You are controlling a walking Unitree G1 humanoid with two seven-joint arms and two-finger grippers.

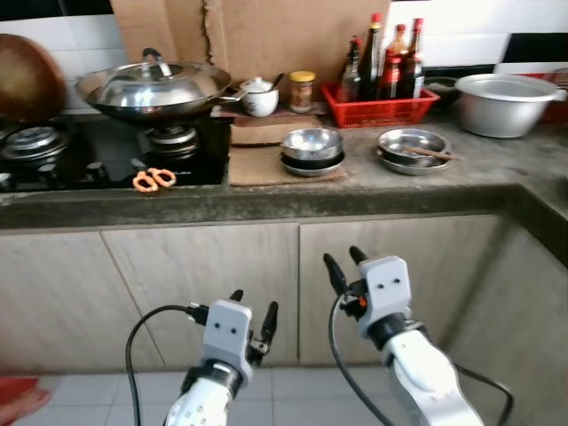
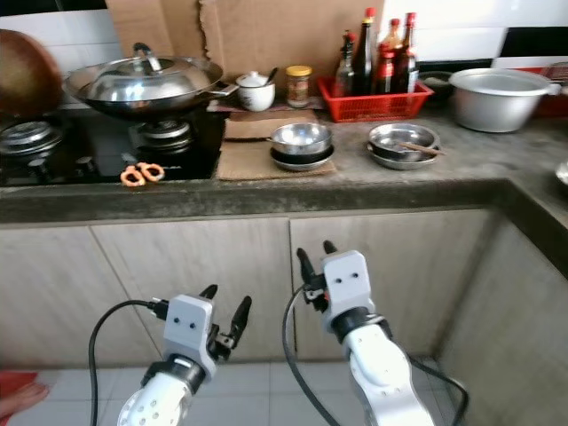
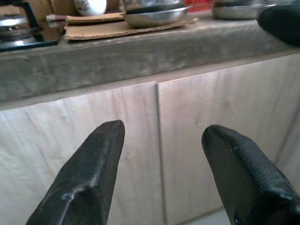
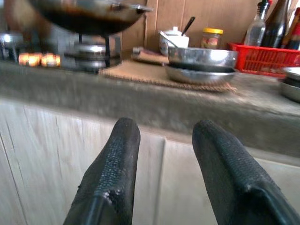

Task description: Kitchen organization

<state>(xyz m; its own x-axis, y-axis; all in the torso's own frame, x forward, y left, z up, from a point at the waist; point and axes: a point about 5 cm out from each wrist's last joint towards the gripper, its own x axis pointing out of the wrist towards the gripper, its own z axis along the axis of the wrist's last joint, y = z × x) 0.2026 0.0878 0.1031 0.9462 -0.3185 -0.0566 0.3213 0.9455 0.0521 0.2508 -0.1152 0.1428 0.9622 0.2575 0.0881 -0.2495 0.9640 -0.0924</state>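
A concrete counter (image 1: 426,182) carries a steel bowl on a plate (image 1: 311,147) on cardboard, and a second steel dish with chopsticks (image 1: 413,148) to its right. Orange-handled scissors (image 1: 153,179) lie on the black stove beside a lidded wok (image 1: 155,87). A red basket of sauce bottles (image 1: 380,82), a jar (image 1: 302,90) and a white pot (image 1: 259,96) stand at the back. My left gripper (image 1: 253,312) and right gripper (image 1: 344,264) are both open and empty, held in front of the counter, at about the height of its top.
A big metal basin (image 1: 502,103) sits at the far right, where the counter turns toward me. Wooden cabinet doors (image 1: 204,284) run below. A second burner (image 1: 31,140) and a brown round object (image 1: 27,75) are at the left. Something red (image 1: 18,395) lies on the tiled floor.
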